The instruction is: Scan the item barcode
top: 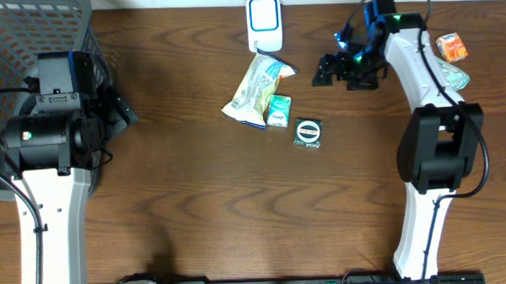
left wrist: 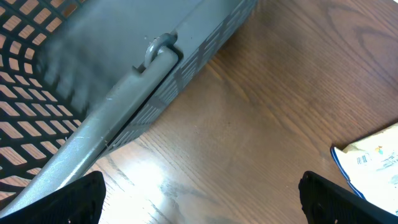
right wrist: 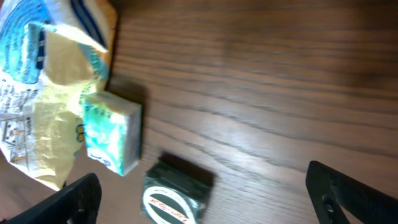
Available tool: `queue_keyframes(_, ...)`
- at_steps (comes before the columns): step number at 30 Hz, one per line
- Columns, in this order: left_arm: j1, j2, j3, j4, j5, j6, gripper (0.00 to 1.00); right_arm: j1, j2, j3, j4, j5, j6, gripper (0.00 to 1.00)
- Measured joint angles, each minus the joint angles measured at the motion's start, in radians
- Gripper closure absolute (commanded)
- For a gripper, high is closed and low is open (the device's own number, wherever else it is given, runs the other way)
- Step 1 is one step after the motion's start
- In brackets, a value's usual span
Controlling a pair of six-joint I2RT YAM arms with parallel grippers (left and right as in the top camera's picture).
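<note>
Dark box (top: 307, 132) flat on desk (top: 196, 203), near right gripper (top: 339, 74), not touching. Gripper fingers wide apart, empty.

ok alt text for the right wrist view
The right tool is open and empty above a wooden table; at left lie a crinkled snack bag, a small teal box and a dark green box with a round label.

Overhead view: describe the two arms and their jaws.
The left arm and right arm each have white shells, black joint housings, black cables and a green light. The right one shows a blue part near its wrist. Jaws are black.
</note>
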Motion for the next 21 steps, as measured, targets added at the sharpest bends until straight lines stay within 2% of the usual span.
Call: queue_keyframes(21,0.0,0.0,0.0,0.0,0.0,0.0,0.02,0.169,0.0,0.0,-0.008,-0.004,0.077,0.01)
